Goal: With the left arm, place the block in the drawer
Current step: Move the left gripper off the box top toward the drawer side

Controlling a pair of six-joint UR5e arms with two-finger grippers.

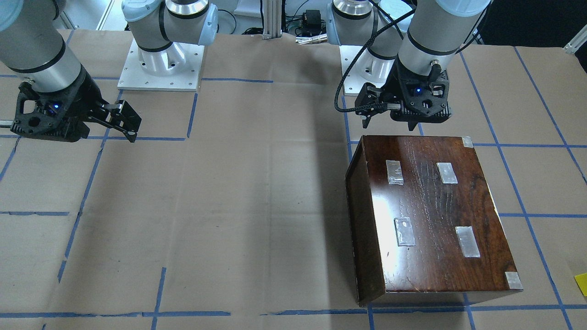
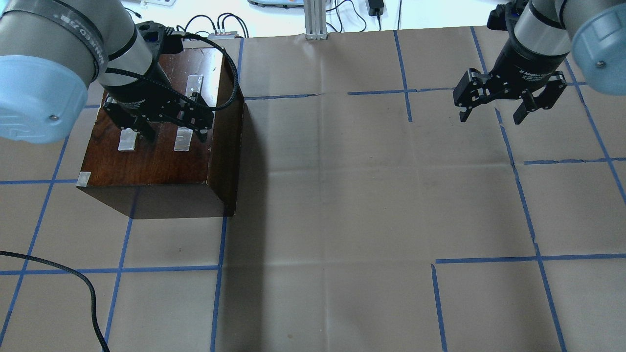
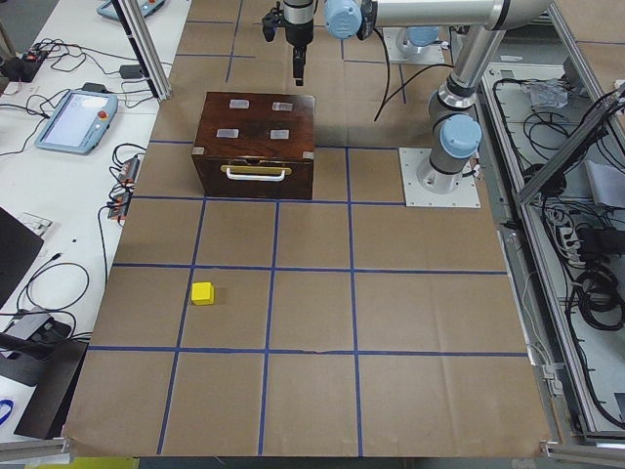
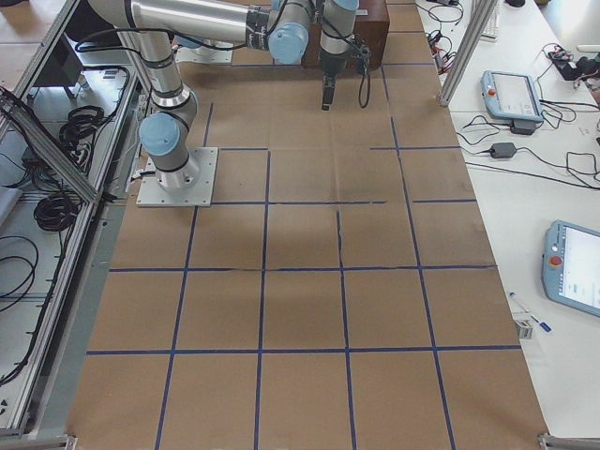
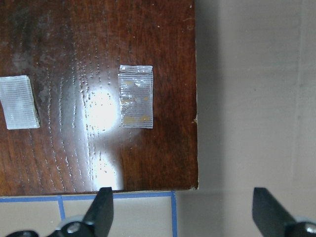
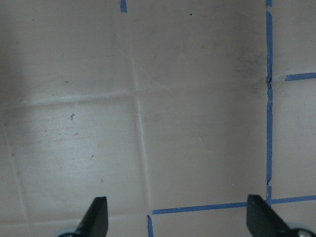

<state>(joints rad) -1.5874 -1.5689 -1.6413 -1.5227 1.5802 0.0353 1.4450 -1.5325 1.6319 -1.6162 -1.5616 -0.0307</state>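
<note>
The yellow block lies on the paper-covered table, well out from the box's drawer side; a corner of it shows at the front view's right edge. The dark-brown box has its drawer shut, with only the dark front and pale handle showing. My left gripper hangs open and empty over the box top near its robot-side edge; it also shows in the left wrist view and the front view. My right gripper is open and empty above the table, far from the box.
Tape patches are stuck on the box lid. A loose black cable shows in the top view's lower-left corner. Blue tape lines grid the brown paper. Tablets and cables lie on the side benches.
</note>
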